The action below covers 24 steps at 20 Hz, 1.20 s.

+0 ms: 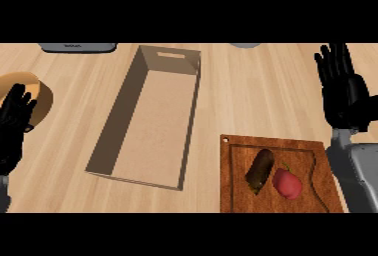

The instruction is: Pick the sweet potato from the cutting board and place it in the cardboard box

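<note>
A dark brown, elongated sweet potato [260, 170] lies on the wooden cutting board [240, 195] at the lower right, beside a red, rounded vegetable [287, 183] on its right. An open cardboard box [151, 115] stands to the board's left, long side running away from me. My right hand [341, 85] is up at the right edge, beyond the board, fingers straight and holding nothing. At the left edge my left hand [15, 122] rests open, fingers up.
A wooden bowl [38, 97] sits at the left edge, partly behind my left hand. A grey object [77, 47] lies at the top left, and another grey thing [245, 45] peeks in at the top edge.
</note>
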{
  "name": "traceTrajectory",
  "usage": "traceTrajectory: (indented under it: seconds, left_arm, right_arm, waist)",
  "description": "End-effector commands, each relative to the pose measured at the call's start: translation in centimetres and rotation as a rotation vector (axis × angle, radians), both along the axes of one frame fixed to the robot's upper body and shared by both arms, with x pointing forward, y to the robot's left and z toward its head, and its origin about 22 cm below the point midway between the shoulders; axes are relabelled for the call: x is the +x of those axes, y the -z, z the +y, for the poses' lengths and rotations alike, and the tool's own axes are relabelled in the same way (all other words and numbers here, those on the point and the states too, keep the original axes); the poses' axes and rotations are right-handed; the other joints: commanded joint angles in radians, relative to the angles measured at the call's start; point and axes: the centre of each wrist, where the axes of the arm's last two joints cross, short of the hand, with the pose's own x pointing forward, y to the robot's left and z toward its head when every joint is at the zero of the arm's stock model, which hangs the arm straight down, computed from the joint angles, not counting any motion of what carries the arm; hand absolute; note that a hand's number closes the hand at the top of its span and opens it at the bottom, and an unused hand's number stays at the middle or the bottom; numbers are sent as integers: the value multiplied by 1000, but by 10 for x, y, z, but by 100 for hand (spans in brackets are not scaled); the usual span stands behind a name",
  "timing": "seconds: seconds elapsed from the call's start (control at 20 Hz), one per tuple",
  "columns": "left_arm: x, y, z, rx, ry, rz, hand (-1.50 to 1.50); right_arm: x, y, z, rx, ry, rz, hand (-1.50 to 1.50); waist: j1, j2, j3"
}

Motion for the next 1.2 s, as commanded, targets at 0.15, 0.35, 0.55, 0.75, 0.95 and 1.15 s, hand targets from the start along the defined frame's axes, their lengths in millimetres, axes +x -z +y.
traceTrajectory:
  seconds: [0.15,0.35,0.55,0.75,0.95,1.15]
  left_arm:
    - [-7,3,27,229,-116,95,0]
    - [-11,13,19,257,-77,138,0]
    - [-22,35,21,297,-152,231,0]
    - [-15,43,3,304,-131,245,0]
    - [-11,52,-4,301,-116,220,0]
    - [-1,19,5,319,-92,207,0]
  right_arm:
    - [-32,45,23,-240,41,312,-150]
    - [-49,75,-32,-939,-85,482,-150]
    - [-112,100,3,-797,-1,543,-150]
    - [-157,77,9,-713,-52,424,-150]
    - [-132,44,-14,-957,-69,421,-150]
    - [-119,24,-26,-1228,-105,614,-150]
  waist:
    - [-38,11,-14]
    - [12,48,-52]
    - [-62,6,-12]
    - [-45,11,-10]
    - [-27,14,-11]
    - [-2,17,-12]
